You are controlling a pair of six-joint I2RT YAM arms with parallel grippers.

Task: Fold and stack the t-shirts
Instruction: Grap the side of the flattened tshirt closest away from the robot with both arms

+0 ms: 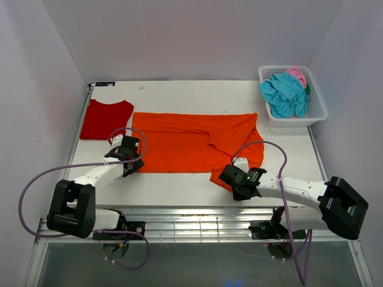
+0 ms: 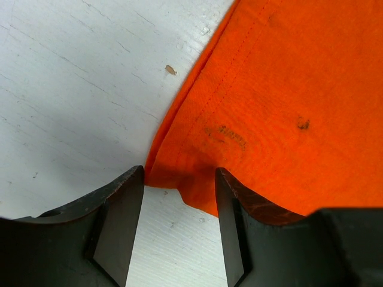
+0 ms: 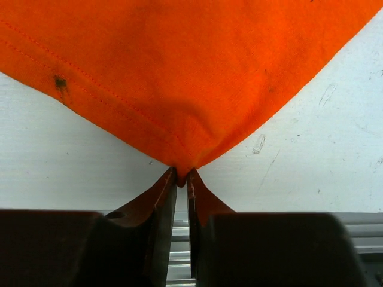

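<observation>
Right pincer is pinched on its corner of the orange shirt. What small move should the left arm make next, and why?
Probably shut the left pincer. Its fingers stand apart with the orange shirt corner lying between them on the table, not yet held, while the right pincer is shut on the other near corner. Both likely need a hold before the fold can start.

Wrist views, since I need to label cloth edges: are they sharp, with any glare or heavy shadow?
Left wrist: the orange t-shirt weave and stitching are sharp, with no glare; the left gripper is dark and shows little detail. Right wrist: the cloth is equally sharp, only shaded where it meets the right gripper.
</observation>
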